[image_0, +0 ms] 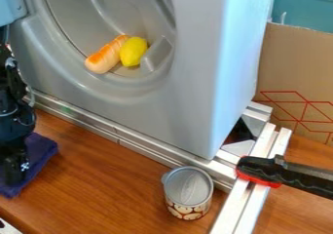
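Hanging over the left edge of the camera view, your black gripper [14, 170] was low against the purple cloth [43, 152]; whether it was open or closed, or held anything, I could not tell. Contact with the cloth was unclear too. Your likeliest trouble was a snag: a low sideways sweep could have dragged or bunched the fabric. Well to the right of the hand, the can [188, 193] stood upright on the wooden table [107, 179], near the metal rail [139, 147], so a careless pass could have tipped it or pushed it against that rail. Up and to the right of the hand, the bread roll [106, 55] and yellow lemon [133, 51] lay side by side in the round opening of the grey machine [192, 89]. Its curved rim could have caught your wrist, and, with the two so close, nudging one could have rolled the other. Of print, you had pale rounded shapes on the can's wrapper and red lines on the cardboard [292, 72], far right of the hand; I made out no words.
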`<action>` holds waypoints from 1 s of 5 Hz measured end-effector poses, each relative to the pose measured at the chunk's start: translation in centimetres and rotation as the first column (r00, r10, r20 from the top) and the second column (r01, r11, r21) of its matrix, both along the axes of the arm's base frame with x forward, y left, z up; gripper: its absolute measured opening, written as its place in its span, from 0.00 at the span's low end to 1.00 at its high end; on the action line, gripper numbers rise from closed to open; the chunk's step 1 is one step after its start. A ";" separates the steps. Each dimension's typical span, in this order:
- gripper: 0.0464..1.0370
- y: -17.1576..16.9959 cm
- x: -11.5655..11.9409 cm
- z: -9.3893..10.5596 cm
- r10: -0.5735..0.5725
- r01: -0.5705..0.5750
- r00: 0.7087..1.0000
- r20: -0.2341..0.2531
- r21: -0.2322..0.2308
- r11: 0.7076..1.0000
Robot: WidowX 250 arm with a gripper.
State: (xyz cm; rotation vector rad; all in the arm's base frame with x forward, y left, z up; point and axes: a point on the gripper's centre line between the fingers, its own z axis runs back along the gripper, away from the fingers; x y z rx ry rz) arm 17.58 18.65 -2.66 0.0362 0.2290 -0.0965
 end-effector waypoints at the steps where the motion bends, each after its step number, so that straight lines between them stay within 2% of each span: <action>1: 0.96 -0.1 0.4 -0.2 0.001 -0.001 1.000 -0.009 0.045 0.999; 2: 0.96 -0.1 1.1 -0.2 -0.008 0.008 1.000 -0.005 0.054 0.999; 3: 0.96 0.6 4.2 -0.1 -0.023 0.020 0.998 0.060 0.056 0.998; 4: 0.96 1.3 7.7 -0.2 -0.046 0.045 0.996 0.076 0.024 0.999; 5: 0.96 0.8 8.1 -0.4 -0.063 0.061 0.996 0.071 0.021 0.998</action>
